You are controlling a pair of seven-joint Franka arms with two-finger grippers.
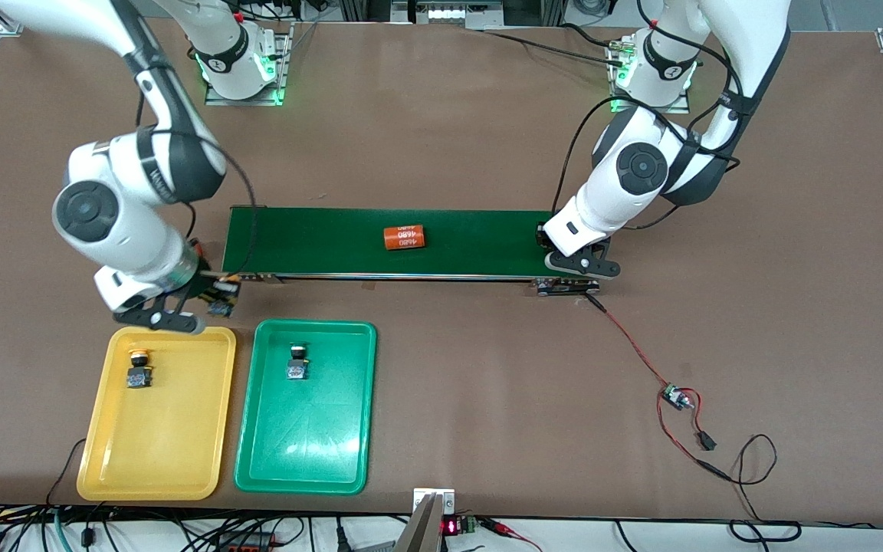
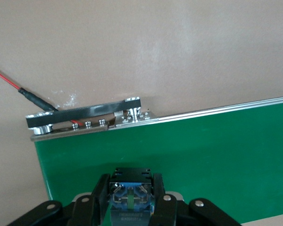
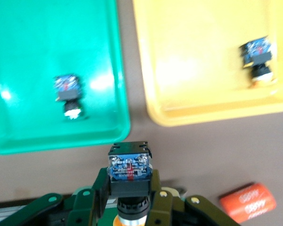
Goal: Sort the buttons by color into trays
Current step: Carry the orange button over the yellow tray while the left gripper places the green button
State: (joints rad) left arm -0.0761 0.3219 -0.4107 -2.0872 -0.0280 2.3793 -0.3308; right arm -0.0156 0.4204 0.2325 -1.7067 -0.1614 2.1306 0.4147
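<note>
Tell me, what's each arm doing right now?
Right gripper shut on yellow-capped push-button switch, over table beside yellow plastic tray. Left gripper shut on blue-bodied switch over dark-green belt. Nothing blocking.

A brown table (image 1: 441, 115) (cables (image 1: 181, 529) trailing along its front edge).

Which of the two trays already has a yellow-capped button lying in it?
The yellow tray, at the right arm's end of the table. Its button has a yellow cap; the button in the green tray beside it does not.
</note>
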